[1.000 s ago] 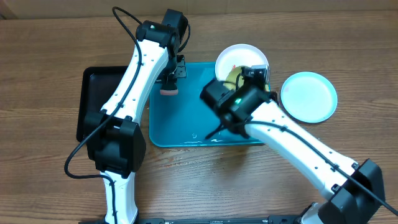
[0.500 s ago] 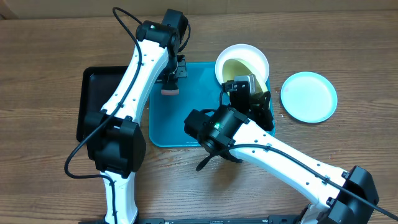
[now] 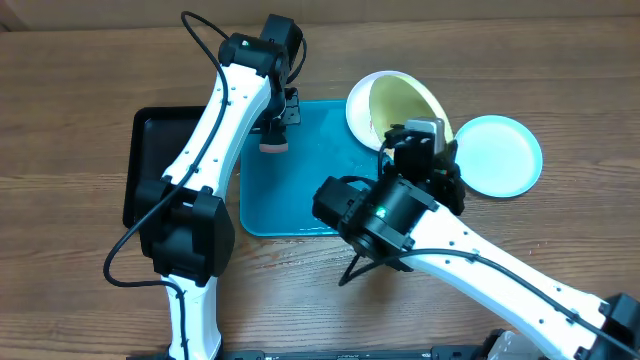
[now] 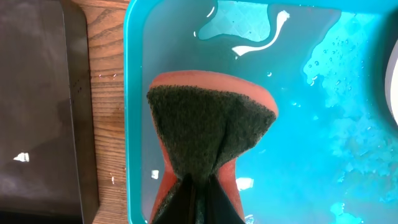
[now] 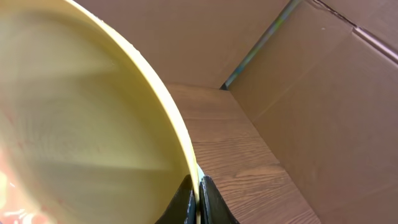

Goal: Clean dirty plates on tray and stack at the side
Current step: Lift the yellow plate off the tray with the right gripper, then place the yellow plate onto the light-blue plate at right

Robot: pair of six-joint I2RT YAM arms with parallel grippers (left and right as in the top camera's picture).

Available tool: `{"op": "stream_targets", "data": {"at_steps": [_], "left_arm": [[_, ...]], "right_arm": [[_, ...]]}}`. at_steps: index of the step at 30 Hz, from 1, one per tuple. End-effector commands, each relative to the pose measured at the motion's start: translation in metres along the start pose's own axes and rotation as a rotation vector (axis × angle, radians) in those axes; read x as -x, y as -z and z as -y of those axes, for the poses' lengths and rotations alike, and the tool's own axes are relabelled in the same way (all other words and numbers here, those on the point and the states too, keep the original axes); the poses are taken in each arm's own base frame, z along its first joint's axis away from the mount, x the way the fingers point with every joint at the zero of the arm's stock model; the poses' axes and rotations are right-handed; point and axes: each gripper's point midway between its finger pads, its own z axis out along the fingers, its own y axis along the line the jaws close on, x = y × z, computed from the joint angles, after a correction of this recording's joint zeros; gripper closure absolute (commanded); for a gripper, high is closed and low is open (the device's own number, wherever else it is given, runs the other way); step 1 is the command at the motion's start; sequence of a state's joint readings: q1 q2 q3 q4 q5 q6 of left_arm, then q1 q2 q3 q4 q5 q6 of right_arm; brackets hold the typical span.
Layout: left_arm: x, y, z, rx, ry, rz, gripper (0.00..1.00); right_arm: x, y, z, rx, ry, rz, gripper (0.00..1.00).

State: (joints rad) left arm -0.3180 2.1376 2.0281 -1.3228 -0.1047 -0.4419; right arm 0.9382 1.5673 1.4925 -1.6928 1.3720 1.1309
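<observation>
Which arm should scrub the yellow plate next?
Left, I think. Its jaws pinch the sponge right over the tray, next to the plate. The right jaws are busy: they grip the yellow plate by its rim and hold it tilted up, so that arm cannot scrub.

Wooden bench [image 3: 80, 60] carries a black tray [image 3: 150, 150] toward its left edge, the turquoise tray [image 3: 310, 160] just beside it mid-bench, and a light-blue plate [image 3: 505, 150] toward the right edge.
</observation>
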Motion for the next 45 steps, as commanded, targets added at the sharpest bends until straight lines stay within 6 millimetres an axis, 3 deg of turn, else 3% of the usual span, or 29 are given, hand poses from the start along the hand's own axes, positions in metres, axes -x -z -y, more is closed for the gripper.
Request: {"op": "stream_targets", "data": {"at_steps": [1,5,9,12,17,20,22,27,30,33,36,39,42,45], "left_arm": [[0.000,0.001,-0.002,-0.015,0.004,-0.005,0.96],[0.001,0.001,-0.002,-0.018,0.004,-0.005,0.96],[0.001,0.001,-0.002,-0.019,0.004,-0.004,0.96],[0.002,0.001,-0.001,-0.022,0.004,0.003,0.96],[0.003,0.001,-0.001,-0.022,0.005,0.003,0.96],[0.002,0.001,-0.001,-0.022,0.003,0.003,0.96],[0.003,0.001,0.000,-0.023,0.004,0.006,0.96],[0.003,0.001,0.000,-0.024,0.003,0.007,0.96],[0.004,0.001,0.000,-0.025,0.004,0.008,0.96],[0.003,0.001,0.000,-0.024,0.003,0.008,0.96],[0.003,0.001,0.001,-0.025,0.003,0.008,0.96],[0.003,0.001,0.002,-0.035,0.004,0.005,0.96],[0.003,0.001,0.003,-0.036,0.004,0.006,0.96],[0.003,0.001,0.002,-0.035,0.004,0.005,0.96]], "right_arm": [[0.017,0.004,0.017,0.005,-0.155,0.042,0.96],[0.001,0.001,0.018,0.031,-0.333,-0.074,0.96],[-0.030,-0.012,0.011,0.032,-0.361,-0.274,0.96],[-0.053,-0.022,-0.015,0.126,-0.254,-0.437,0.96],[-0.081,-0.026,-0.082,0.502,-0.104,-0.646,0.96],[-0.084,-0.027,-0.099,0.671,-0.137,-0.737,0.96],[-0.081,-0.036,-0.101,0.738,-0.180,-0.774,0.96],[-0.076,-0.077,-0.082,0.794,-0.352,-0.838,0.96],[-0.074,-0.112,-0.059,0.791,-0.509,-0.858,0.96],[-0.080,-0.152,-0.024,0.713,-0.651,-0.854,0.96],[-0.101,-0.183,0.008,0.606,-0.739,-0.861,0.96],[-0.136,-0.208,0.034,0.488,-0.840,-0.919,0.96],[-0.171,-0.222,0.043,0.412,-0.904,-0.978,0.96],[-0.201,-0.230,0.040,0.381,-0.922,-1.011,0.96]]}}
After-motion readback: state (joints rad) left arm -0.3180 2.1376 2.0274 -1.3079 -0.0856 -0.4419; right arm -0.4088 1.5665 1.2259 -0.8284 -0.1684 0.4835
